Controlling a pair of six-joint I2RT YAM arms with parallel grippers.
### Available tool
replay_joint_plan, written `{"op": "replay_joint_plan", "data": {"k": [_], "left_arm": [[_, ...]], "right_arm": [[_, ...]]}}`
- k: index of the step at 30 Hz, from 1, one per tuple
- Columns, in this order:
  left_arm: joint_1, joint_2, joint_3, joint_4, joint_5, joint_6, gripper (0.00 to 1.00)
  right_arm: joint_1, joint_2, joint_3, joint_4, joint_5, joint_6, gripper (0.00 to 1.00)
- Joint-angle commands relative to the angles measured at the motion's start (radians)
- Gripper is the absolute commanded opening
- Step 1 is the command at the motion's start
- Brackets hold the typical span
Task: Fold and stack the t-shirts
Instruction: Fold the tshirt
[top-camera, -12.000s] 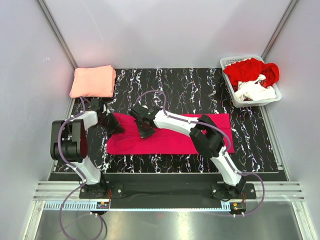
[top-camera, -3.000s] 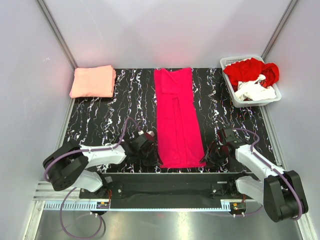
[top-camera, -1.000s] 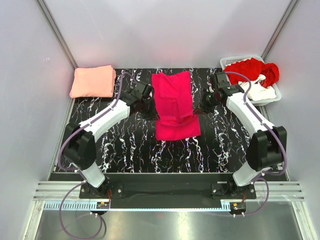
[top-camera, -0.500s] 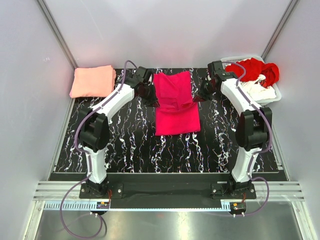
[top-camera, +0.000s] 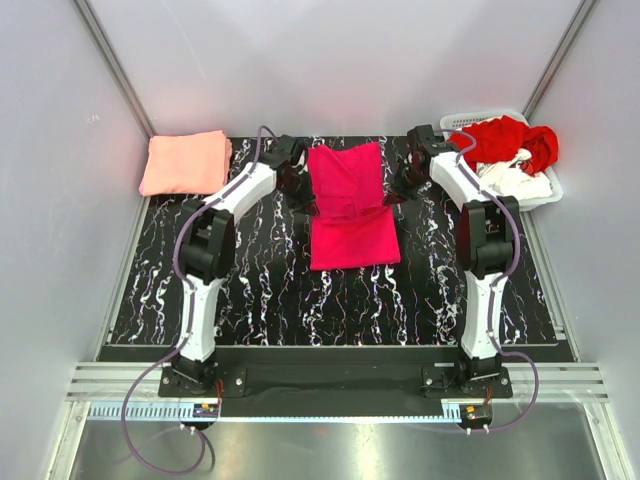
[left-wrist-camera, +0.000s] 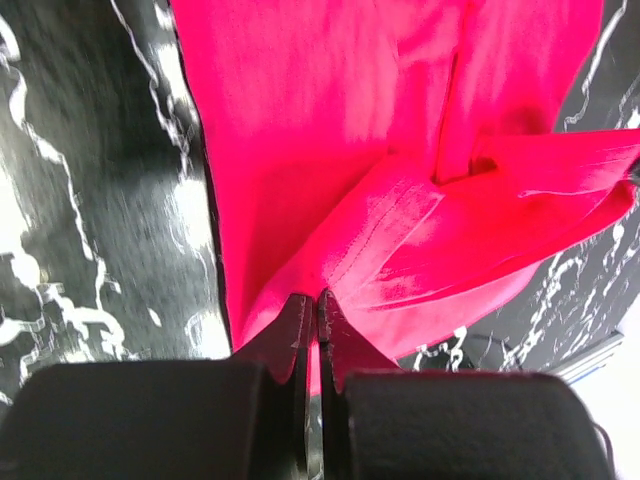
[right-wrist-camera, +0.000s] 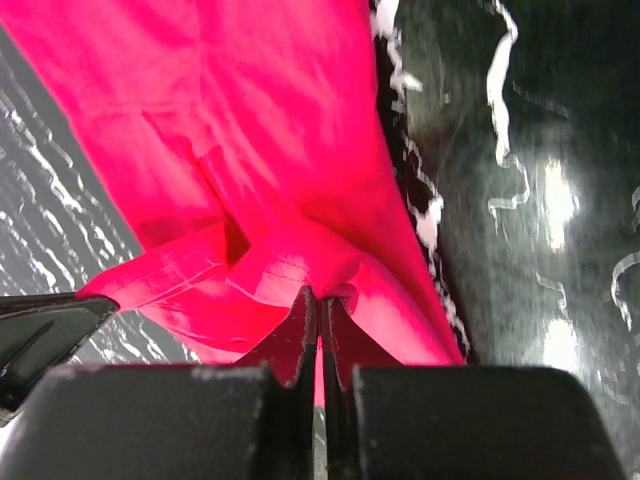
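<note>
The magenta-pink t-shirt (top-camera: 349, 210) lies folded over on itself at the middle back of the black marbled mat. My left gripper (top-camera: 303, 196) is shut on its left edge, and the pinched cloth (left-wrist-camera: 330, 270) shows in the left wrist view. My right gripper (top-camera: 395, 190) is shut on its right edge, with the cloth (right-wrist-camera: 300, 270) bunched at the jaws. A folded salmon-pink t-shirt (top-camera: 186, 163) lies at the back left. Red t-shirts (top-camera: 500, 140) and a white one (top-camera: 512, 183) are heaped in the basket.
A white slatted basket (top-camera: 455, 127) stands at the back right corner. Grey walls close in the mat on three sides. Both arms reach far back over the mat (top-camera: 270, 290).
Over the earlier frames both grippers carried the shirt's near end from the front edge to its middle, folding up about a third. In the last half second they kept moving.
</note>
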Motion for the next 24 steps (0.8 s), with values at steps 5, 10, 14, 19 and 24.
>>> {"op": "replay_joint_plan", "data": {"k": [5, 10, 14, 19, 24], "left_arm": [[0.066, 0.17, 0.204, -0.036, 0.073, 0.002, 0.14], [0.163, 0.262, 0.405, -0.036, 0.214, -0.095, 0.39], [0.195, 0.203, 0.49, -0.028, 0.236, -0.118, 0.63], [0.175, -0.004, 0.245, 0.009, 0.152, -0.057, 0.67], [0.091, -0.236, -0.1, 0.105, 0.061, -0.012, 0.63]], "right_arm": [[-0.02, 0.194, 0.259, -0.068, 0.019, 0.012, 0.49], [-0.064, 0.372, 0.644, -0.264, 0.017, 0.032, 0.79], [-0.086, 0.289, 0.688, -0.27, 0.014, 0.044, 0.83], [-0.087, -0.035, 0.105, -0.004, -0.013, 0.012, 0.84], [-0.086, -0.229, -0.24, 0.157, -0.151, -0.02, 0.79]]}}
